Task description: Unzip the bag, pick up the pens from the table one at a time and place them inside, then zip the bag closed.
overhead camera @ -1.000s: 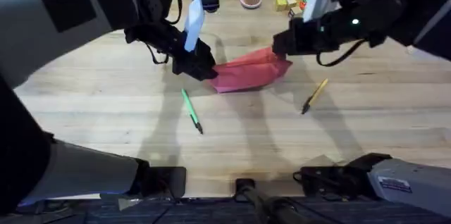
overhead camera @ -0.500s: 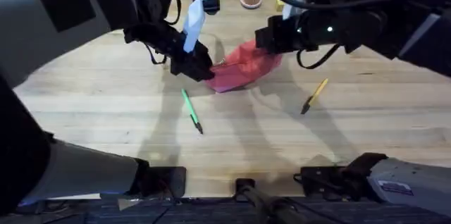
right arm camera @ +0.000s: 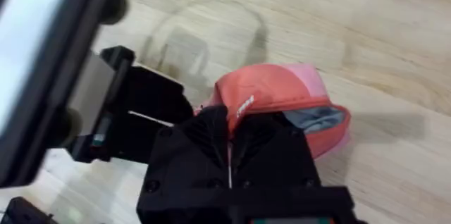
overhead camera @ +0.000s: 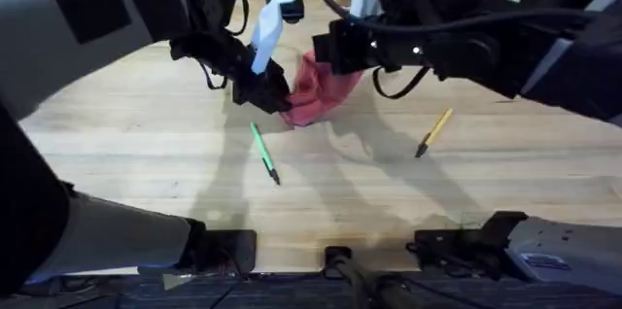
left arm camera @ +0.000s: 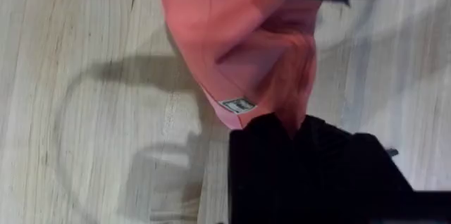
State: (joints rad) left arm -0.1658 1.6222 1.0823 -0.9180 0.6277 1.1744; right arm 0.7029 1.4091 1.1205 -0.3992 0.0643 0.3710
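Left gripper clamps an end and right gripper the zipper pull of the bag, which I see bunched between them above the table. Green pen and yellow pen lie on the wood.

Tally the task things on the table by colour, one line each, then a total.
Pink-red: 1, the bag, bunched between both grippers
Green: 1, a pen
Yellow-orange: 1, a pen
Total: 3
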